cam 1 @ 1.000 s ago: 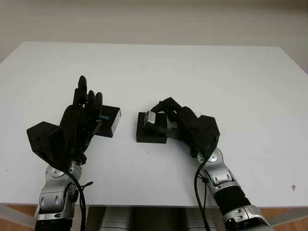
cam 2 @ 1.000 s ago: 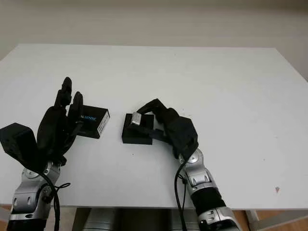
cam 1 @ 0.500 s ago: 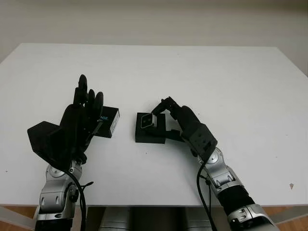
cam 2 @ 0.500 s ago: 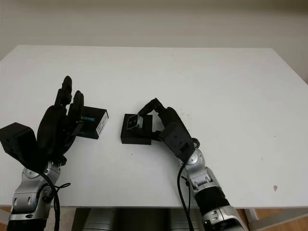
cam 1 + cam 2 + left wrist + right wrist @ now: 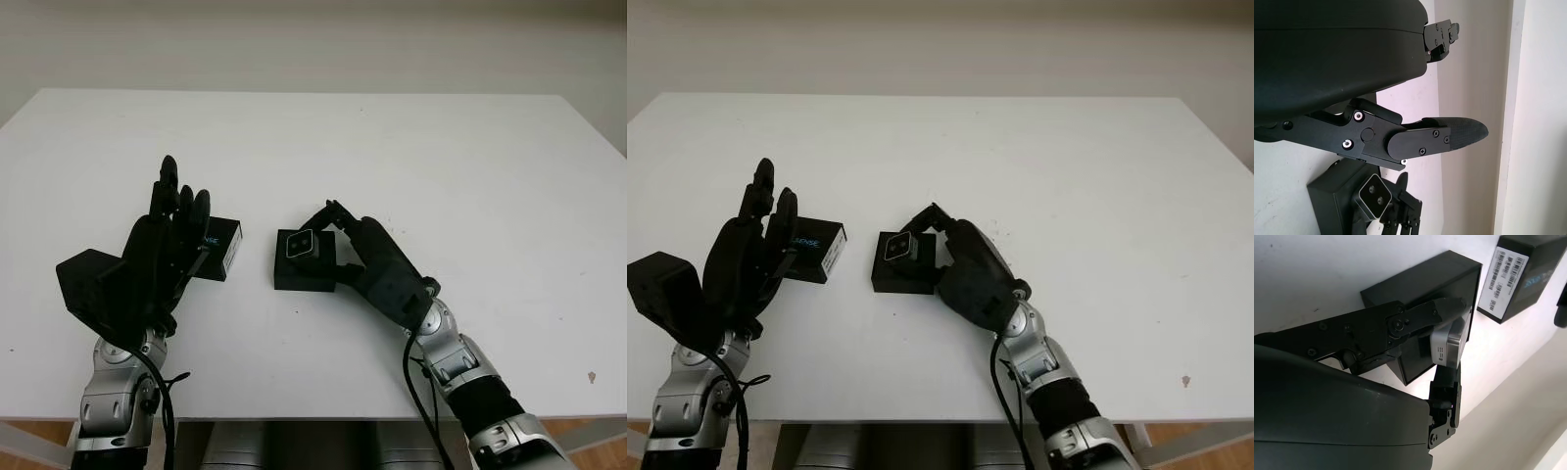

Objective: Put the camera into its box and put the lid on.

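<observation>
Left eye view: right hand [image 5: 377, 264] fingers hold camera [image 5: 300, 245] over box [image 5: 306, 262], lid [image 5: 217, 247] beside open left hand [image 5: 162, 250].

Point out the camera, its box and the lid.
camera [image 5: 300, 245]: left eye view, its lens face.
box [image 5: 299, 277]: left eye view, its near front wall.
lid [image 5: 224, 250]: left eye view, its labelled top face.

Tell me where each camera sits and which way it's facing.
Eye views: head stereo pair, looking down at the white table; both arms rise from the bottom edge.
Left wrist view: beside the open left robot hand, facing the box.
Right wrist view: beside the right robot hand, which holds the camera over the box.
All share box and camera.
</observation>
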`<state>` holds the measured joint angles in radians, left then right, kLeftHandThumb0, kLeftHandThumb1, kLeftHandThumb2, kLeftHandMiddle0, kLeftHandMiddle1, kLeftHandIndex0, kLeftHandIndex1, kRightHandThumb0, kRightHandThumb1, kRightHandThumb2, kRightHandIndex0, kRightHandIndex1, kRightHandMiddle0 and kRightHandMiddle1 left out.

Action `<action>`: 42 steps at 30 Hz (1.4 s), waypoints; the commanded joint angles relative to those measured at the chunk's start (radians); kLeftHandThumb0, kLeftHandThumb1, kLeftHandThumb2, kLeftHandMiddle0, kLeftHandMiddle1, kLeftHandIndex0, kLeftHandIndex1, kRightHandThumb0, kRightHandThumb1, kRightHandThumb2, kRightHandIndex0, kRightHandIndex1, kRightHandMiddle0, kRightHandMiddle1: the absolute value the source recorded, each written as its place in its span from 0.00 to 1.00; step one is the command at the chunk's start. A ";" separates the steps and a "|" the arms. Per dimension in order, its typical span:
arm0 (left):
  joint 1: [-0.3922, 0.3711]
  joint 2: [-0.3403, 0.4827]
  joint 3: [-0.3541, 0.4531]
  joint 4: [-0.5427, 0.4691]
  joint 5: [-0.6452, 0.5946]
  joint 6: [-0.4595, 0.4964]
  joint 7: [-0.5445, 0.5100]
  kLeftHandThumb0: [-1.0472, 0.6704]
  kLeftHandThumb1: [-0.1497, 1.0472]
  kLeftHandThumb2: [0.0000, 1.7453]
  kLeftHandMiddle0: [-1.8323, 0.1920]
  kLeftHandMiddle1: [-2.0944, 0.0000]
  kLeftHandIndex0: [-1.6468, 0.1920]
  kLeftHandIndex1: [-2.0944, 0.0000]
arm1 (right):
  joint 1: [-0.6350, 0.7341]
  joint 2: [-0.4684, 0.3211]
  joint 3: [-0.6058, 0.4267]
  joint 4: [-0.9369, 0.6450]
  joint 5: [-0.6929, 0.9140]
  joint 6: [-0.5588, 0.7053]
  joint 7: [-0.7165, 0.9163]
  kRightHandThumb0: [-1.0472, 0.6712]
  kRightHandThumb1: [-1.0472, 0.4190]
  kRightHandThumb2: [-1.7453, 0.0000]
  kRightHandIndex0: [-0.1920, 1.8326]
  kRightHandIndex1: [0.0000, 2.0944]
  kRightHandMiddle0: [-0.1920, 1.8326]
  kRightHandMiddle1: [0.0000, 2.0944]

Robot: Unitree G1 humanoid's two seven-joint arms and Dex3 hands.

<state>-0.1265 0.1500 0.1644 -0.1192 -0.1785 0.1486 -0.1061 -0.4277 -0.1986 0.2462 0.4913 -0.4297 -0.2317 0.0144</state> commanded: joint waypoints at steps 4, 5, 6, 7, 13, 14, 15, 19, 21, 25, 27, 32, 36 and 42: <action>-0.001 -0.003 -0.003 -0.013 0.000 -0.007 -0.003 0.23 1.00 0.29 0.97 0.97 0.99 0.97 | 0.008 -0.043 0.048 -0.026 -0.078 -0.019 -0.023 0.28 0.06 0.97 0.03 0.01 0.15 0.14; 0.000 -0.003 -0.003 -0.015 0.000 -0.005 -0.003 0.23 1.00 0.29 0.97 0.97 0.99 0.97 | 0.010 -0.049 0.051 -0.035 -0.090 -0.020 -0.030 0.28 0.06 0.97 0.03 0.01 0.15 0.13; 0.000 -0.002 -0.004 -0.016 0.000 -0.004 -0.002 0.24 1.00 0.29 0.97 0.97 0.99 0.97 | 0.013 -0.053 0.053 -0.046 -0.099 -0.018 -0.035 0.28 0.07 0.97 0.03 0.01 0.16 0.12; 0.001 -0.002 -0.003 -0.017 0.000 -0.003 -0.002 0.24 1.00 0.29 0.97 0.97 0.99 0.97 | 0.015 -0.057 0.055 -0.058 -0.107 -0.014 -0.038 0.28 0.07 0.97 0.03 0.01 0.16 0.12; 0.004 -0.001 0.000 -0.023 -0.002 0.003 0.000 0.24 1.00 0.29 0.97 0.97 0.99 0.97 | 0.023 -0.075 0.047 -0.106 -0.119 -0.023 -0.048 0.29 0.07 0.97 0.02 0.02 0.15 0.08; 0.004 -0.001 0.001 -0.023 -0.005 0.003 -0.001 0.24 1.00 0.29 0.97 0.97 0.99 0.97 | 0.025 -0.078 0.045 -0.113 -0.119 -0.022 -0.046 0.28 0.07 0.97 0.02 0.02 0.15 0.08; 0.004 -0.002 0.002 -0.023 -0.006 0.002 -0.001 0.24 1.00 0.29 0.97 0.97 0.99 0.97 | 0.026 -0.081 0.044 -0.123 -0.117 -0.020 -0.044 0.28 0.07 0.97 0.02 0.02 0.15 0.07; 0.002 0.003 0.000 -0.025 -0.002 0.009 0.000 0.24 1.00 0.29 0.97 0.97 0.99 0.97 | 0.035 -0.097 0.035 -0.170 -0.115 -0.017 -0.036 0.27 0.07 0.97 0.01 0.02 0.13 0.06; 0.001 0.005 -0.001 -0.023 0.000 0.006 -0.001 0.24 1.00 0.29 0.97 0.97 0.99 0.97 | 0.039 -0.105 0.032 -0.190 -0.117 -0.018 -0.036 0.27 0.07 0.97 0.01 0.02 0.13 0.05; 0.000 0.004 0.001 -0.020 -0.003 0.004 -0.003 0.24 1.00 0.29 0.97 0.97 0.99 0.97 | 0.048 -0.126 0.029 -0.232 -0.135 -0.022 -0.045 0.25 0.08 0.97 0.01 0.02 0.10 0.03; 0.001 0.005 0.001 -0.024 -0.001 0.007 -0.002 0.23 1.00 0.29 0.97 0.97 0.99 0.97 | 0.053 -0.141 0.031 -0.256 -0.155 -0.022 -0.046 0.24 0.07 0.97 0.01 0.02 0.08 0.02; 0.003 0.009 0.001 -0.025 0.001 0.006 -0.004 0.23 1.00 0.29 0.97 0.97 0.99 0.97 | 0.080 -0.197 0.050 -0.308 -0.220 -0.061 -0.046 0.18 0.01 0.93 0.02 0.03 0.10 0.03; 0.003 0.009 0.001 -0.024 -0.006 0.009 -0.007 0.24 1.00 0.29 0.97 0.97 0.99 0.97 | 0.097 -0.224 0.072 -0.332 -0.280 -0.067 -0.039 0.13 0.00 0.85 0.02 0.03 0.11 0.03; -0.001 0.010 0.001 -0.024 -0.002 0.012 -0.005 0.23 1.00 0.28 0.97 0.97 0.99 0.97 | 0.085 -0.237 0.098 -0.312 -0.324 -0.069 -0.028 0.11 0.00 0.78 0.02 0.03 0.12 0.03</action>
<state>-0.1213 0.1542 0.1631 -0.1293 -0.1821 0.1580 -0.1103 -0.3339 -0.4284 0.3401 0.1798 -0.7467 -0.2930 -0.0090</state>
